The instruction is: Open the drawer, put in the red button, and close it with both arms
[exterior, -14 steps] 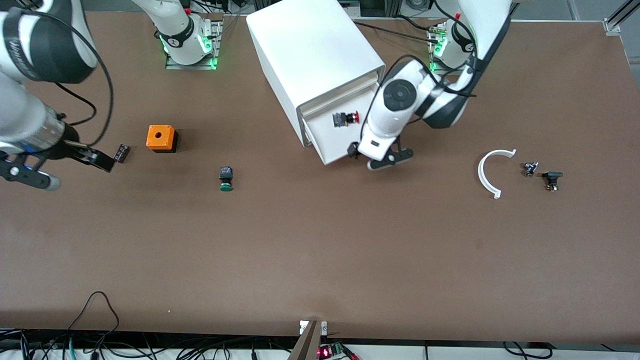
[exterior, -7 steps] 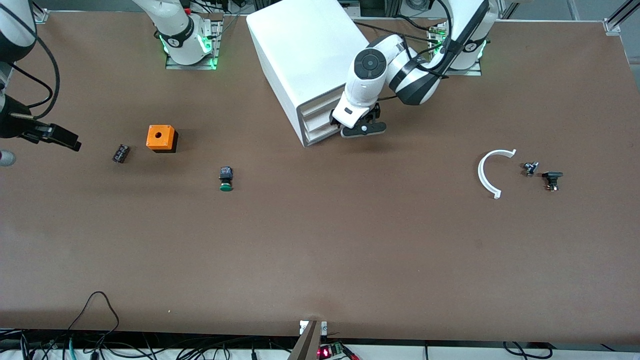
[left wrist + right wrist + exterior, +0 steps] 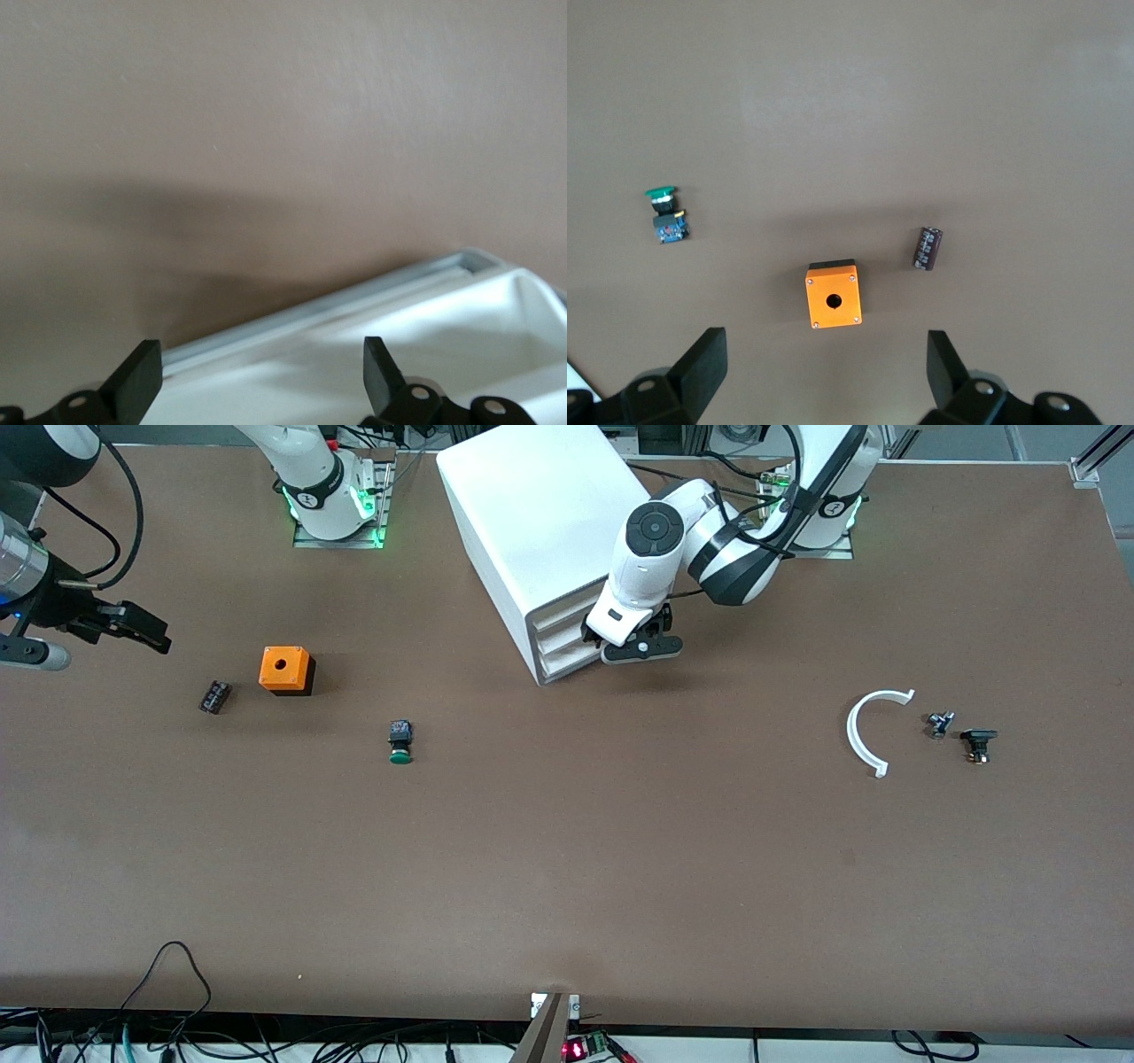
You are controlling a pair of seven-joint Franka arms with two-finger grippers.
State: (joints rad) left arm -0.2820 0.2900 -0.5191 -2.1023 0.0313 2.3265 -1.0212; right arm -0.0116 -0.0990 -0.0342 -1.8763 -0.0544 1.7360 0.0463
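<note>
The white cabinet [image 3: 549, 522] stands near the arms' bases. All three of its drawer fronts [image 3: 565, 640] sit pushed in. The red button is hidden. My left gripper [image 3: 595, 636] is at the drawer fronts, open and empty. In the left wrist view its gripper [image 3: 257, 381] hangs over a white edge of the cabinet [image 3: 372, 354]. My right gripper [image 3: 146, 629] is open and empty in the air at the right arm's end of the table. In the right wrist view that gripper [image 3: 824, 367] hangs over the table, with the orange box, the black component and the green-capped button in view.
An orange box with a hole [image 3: 285, 670] [image 3: 833, 295], a small black component [image 3: 213, 696] [image 3: 927, 248] and a green-capped button [image 3: 400, 742] [image 3: 666, 215] lie toward the right arm's end. A white curved strip [image 3: 861, 731] and two small black parts [image 3: 978, 744] lie toward the left arm's end.
The open drawer with the red button in it has been pushed shut by my left gripper. My right gripper has drawn away from the black component.
</note>
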